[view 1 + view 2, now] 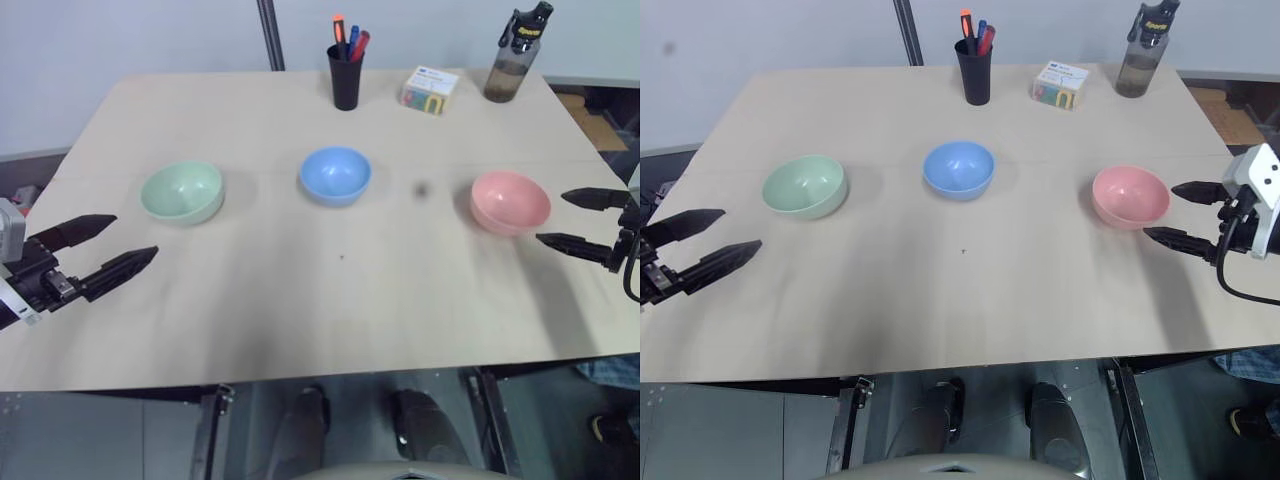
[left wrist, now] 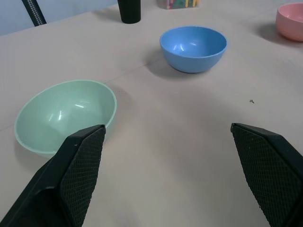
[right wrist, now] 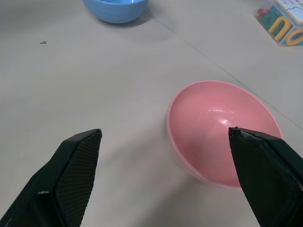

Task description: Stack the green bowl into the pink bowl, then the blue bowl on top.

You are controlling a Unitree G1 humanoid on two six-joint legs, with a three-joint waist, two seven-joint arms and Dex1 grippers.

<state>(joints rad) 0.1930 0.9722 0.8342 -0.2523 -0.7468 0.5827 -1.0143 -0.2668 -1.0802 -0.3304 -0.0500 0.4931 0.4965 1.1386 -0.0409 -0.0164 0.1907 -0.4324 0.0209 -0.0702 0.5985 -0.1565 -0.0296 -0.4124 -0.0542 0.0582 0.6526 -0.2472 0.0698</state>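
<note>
At the lower left of the head view my left gripper (image 1: pixel 128 242) hangs spread wide and empty, just below the green bowl (image 1: pixel 182 192). The blue bowl (image 1: pixel 336 175) sits mid-frame, the pink bowl (image 1: pixel 510 201) at right, each apart and upright. My right gripper (image 1: pixel 553 218), also wide open, hovers beside the pink one.

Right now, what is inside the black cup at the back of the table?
The black cup holds pens standing upright; their orange, blue and red tops stick out above the rim. The cup's wall covers their lower parts, so anything else inside cannot be seen.
</note>
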